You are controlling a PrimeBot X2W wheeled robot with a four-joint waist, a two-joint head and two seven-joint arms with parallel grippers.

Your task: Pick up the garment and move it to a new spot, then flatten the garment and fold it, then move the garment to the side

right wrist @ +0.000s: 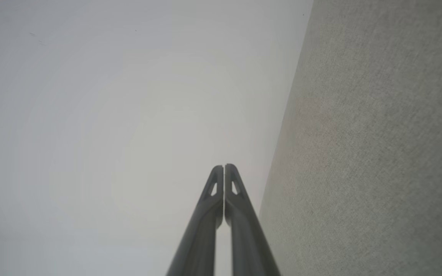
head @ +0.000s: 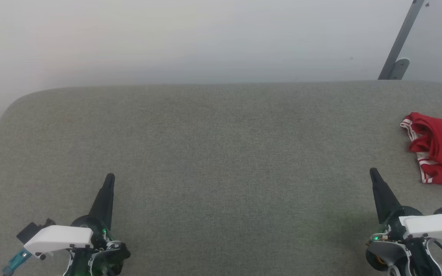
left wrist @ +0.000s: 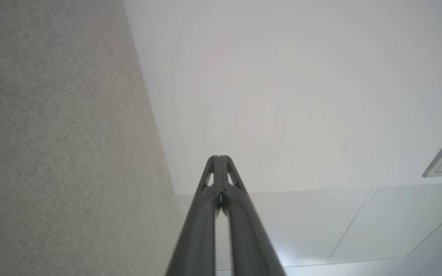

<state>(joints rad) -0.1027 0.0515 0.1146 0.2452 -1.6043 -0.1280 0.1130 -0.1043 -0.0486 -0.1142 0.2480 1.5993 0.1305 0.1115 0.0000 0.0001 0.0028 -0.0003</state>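
Fingers first: my left fingers (head: 104, 199) are pressed tight together, tip against tip, with nothing between them. My right fingers (head: 383, 195) are closed the same way and are just as empty. In each wrist view the two dark prongs meet along one thin seam up to the tips.

The garment (head: 441, 147) lies beyond my right fingers and out to their right, clear of them and not touched. It is a loosely folded bundle of bright red fabric with deep folds. Narrow red-and-white stripe trim runs down the side that faces my fingers. Its far right part is cut off by the edge of the head view, so I cannot tell how far it spreads. From my left fingers it is well apart, across nearly the whole width of the surface.

Both pairs of fingers sit over the near part of the worktop (head: 213, 145), a grey woven surface with rounded far corners. They point away from me and lean slightly toward each other. The tips are well above the weave, not touching it. Between the two pairs the grey cloth is plain. In the left wrist view it runs along the left of the fingers, in the right wrist view along the right.

Past the far edge stands a pale wall (head: 205, 38). A grey metal strut (head: 399, 46) slants up it, beyond my right fingers and roughly in line with the garment.
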